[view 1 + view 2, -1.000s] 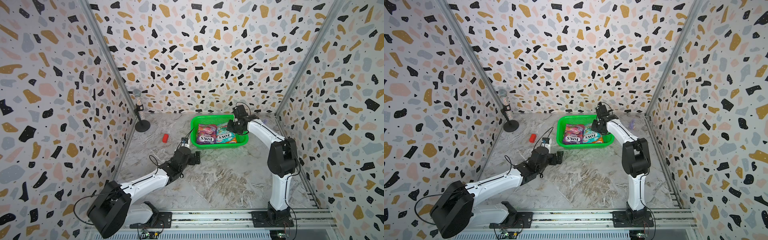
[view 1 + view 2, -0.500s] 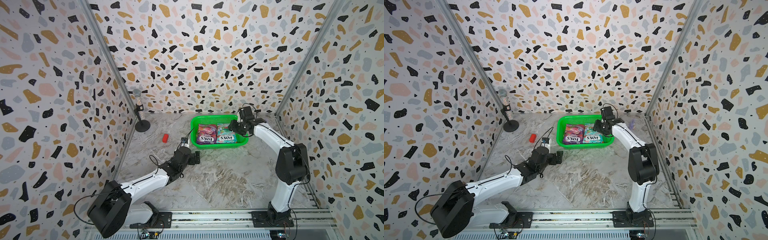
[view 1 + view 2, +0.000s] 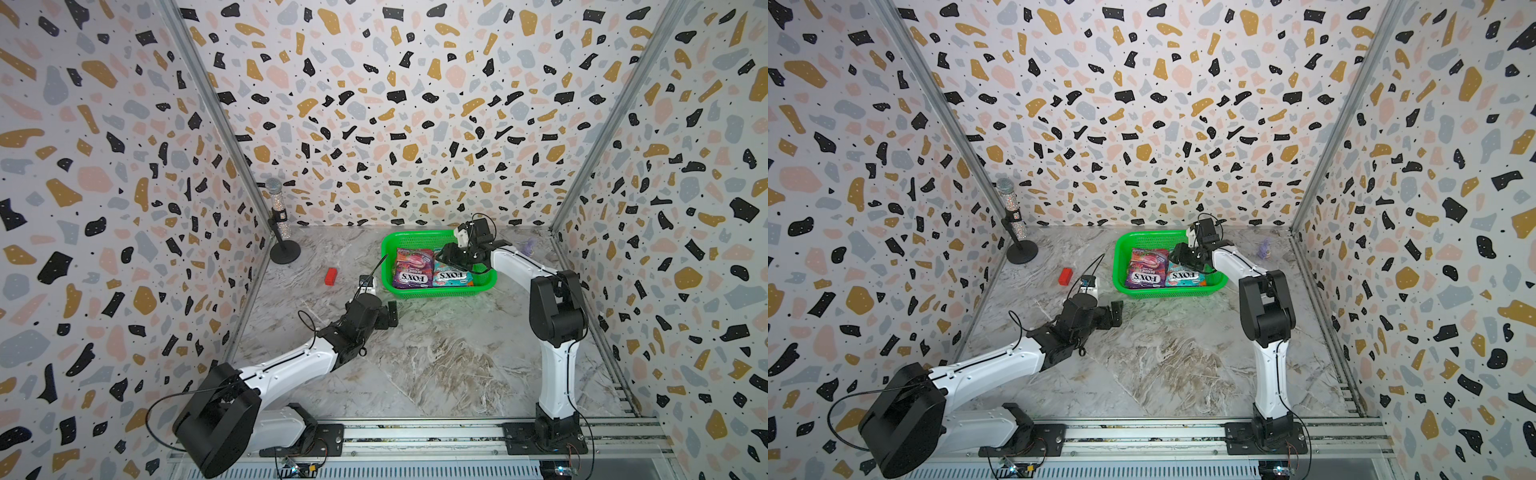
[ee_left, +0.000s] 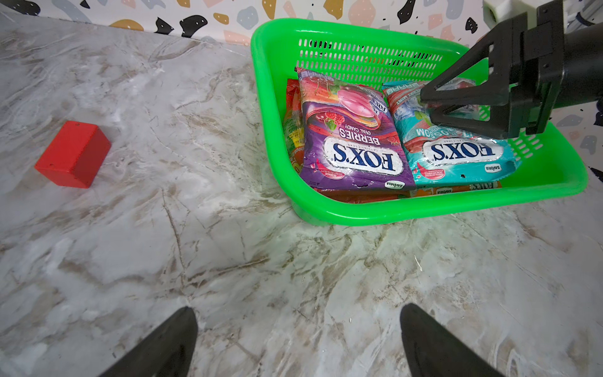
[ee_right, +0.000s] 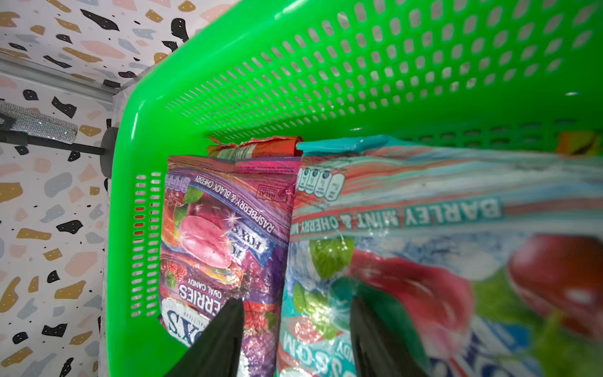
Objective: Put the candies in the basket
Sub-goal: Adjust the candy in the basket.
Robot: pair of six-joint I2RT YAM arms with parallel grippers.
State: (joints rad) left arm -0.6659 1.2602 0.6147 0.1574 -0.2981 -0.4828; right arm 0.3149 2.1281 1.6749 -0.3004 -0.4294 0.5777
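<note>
We see the basket [image 3: 440, 293], bright green moulded plastic with rounded corners, a smooth rolled rim and walls pierced by rows of small slots. It stands on the grey-veined, marble-look worktop [image 3: 436, 365]. Inside it two flat, glossy foil bags lie side by side, touching along their long edges: the purple bag [image 4: 352, 143] with berry pictures and the teal bag [image 4: 456, 156], each with a white oval FOX'S label. Crinkled edges of orange bags [image 4: 292, 130] poke out from under them.

The right tool [image 4: 427, 106], matte black with tapered, wedge-shaped fingers, hangs just above the teal bag inside the basket. Its jaws stand apart and hold nothing. The left tool [image 4: 295, 310] is in front of the basket, near its purple-bag corner, over bare worktop, jaws spread wide and empty.

Beside the basket on that same side lies a small red block [image 4: 73, 153] with sharp corners. Farther that way a glittery microphone [image 3: 277, 203] stands upright on a round black base.
</note>
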